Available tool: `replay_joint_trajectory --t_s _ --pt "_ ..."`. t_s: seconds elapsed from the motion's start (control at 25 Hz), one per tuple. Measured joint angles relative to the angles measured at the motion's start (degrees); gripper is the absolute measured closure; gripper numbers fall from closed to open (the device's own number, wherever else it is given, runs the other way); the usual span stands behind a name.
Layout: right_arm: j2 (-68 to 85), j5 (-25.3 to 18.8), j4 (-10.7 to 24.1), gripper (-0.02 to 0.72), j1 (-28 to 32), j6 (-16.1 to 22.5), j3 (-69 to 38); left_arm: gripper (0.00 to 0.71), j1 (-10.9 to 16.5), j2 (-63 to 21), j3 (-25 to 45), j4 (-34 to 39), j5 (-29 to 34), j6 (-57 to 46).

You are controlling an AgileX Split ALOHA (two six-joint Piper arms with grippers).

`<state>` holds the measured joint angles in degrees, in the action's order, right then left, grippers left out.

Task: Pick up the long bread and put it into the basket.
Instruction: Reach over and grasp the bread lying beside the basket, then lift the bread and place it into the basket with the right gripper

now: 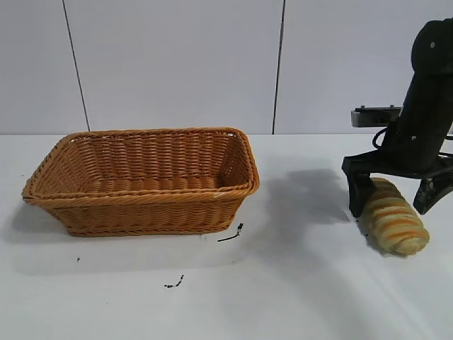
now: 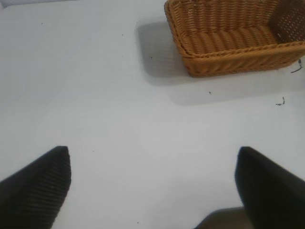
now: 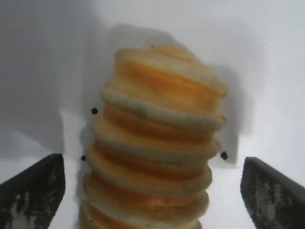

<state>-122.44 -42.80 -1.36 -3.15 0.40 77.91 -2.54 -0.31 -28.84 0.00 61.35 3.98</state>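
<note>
The long bread (image 1: 396, 221), a tan loaf with orange and pale crosswise ridges, lies on the white table at the right. My right gripper (image 1: 393, 202) is open and straddles the loaf's far end, one finger on each side, not touching it. In the right wrist view the bread (image 3: 157, 143) fills the gap between the spread fingers (image 3: 35, 191). The wicker basket (image 1: 64, 152) stands empty at the left centre; it also shows in the left wrist view (image 2: 228, 52). My left gripper (image 2: 152, 186) is open over bare table, out of the exterior view.
Small black scraps lie on the table in front of the basket (image 1: 231, 234) and nearer the front edge (image 1: 175, 283). A grey panelled wall (image 1: 177, 64) stands behind the table. Bare table lies between the basket and the bread.
</note>
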Motion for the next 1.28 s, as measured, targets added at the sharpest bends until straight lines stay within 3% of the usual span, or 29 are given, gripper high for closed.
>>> replay_joint_trajectory --t_s 0.2,0.32,0.52,0.8,0.88,1.08,1.28 --pt "0.00 -0.80 -0.54 0.402 0.00 0.00 0.00 0.014 0.00 0.00 0.00 0.00 0.00 0.00" --pt "0.00 -0.91 -0.72 0.488 0.00 0.00 0.07 0.014 0.00 0.00 0.00 0.00 0.00 0.00" --pt "2.92 -3.33 -0.72 0.513 0.00 -0.40 1.94 0.014 0.00 0.00 0.00 0.00 0.00 0.00" --pt "7.78 -19.93 -0.94 0.516 -0.19 -0.40 16.47 0.014 0.00 0.00 0.00 0.00 0.00 0.00" --pt "7.77 -22.84 -0.94 0.517 -0.97 -0.40 20.37 0.014 0.00 0.00 0.00 0.00 0.00 0.00" --pt "6.98 -26.46 -0.88 0.517 -5.16 -0.84 29.22 0.014 0.00 0.00 0.00 0.00 0.00 0.00" --pt "2.94 -26.59 -0.88 0.517 -11.19 -1.09 37.87 0.014 0.00 0.00 0.00 0.00 0.00 0.00"
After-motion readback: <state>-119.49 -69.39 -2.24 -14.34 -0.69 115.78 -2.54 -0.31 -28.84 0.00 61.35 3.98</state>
